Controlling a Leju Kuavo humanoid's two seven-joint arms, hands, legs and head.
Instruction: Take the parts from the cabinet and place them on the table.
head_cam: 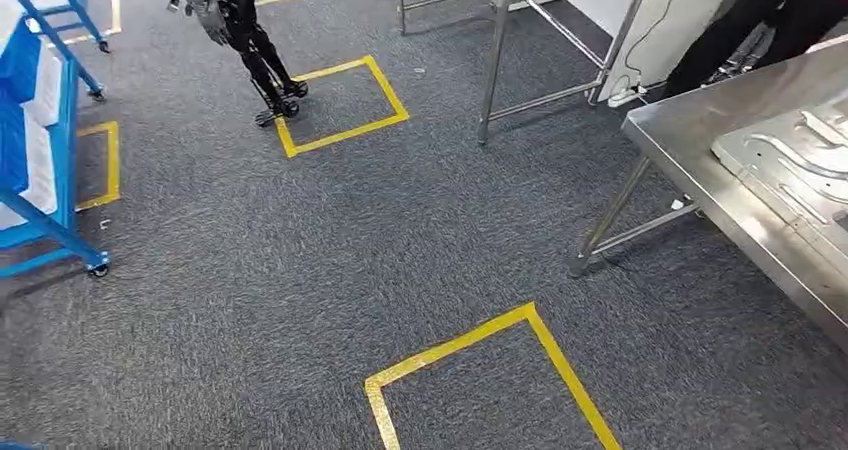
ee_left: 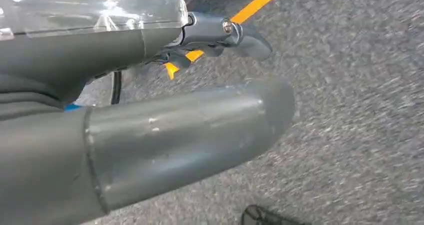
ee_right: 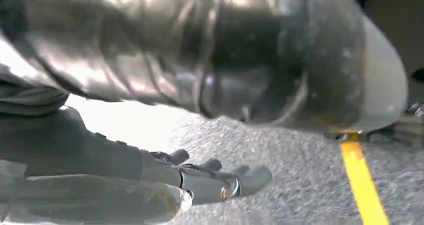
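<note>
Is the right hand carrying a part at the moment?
No. In the right wrist view the right hand hangs over the grey carpet with its fingers extended and nothing between them.

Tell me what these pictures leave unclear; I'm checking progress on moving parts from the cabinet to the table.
- Blue cabinet, head view: cut by the picture's left edge, so its contents cannot be read.
- Metal part on the steel table, head view: runs past the right edge.
- Right hand, right wrist view: blurred, under glare; a large dark shape above it is unidentifiable.
</note>
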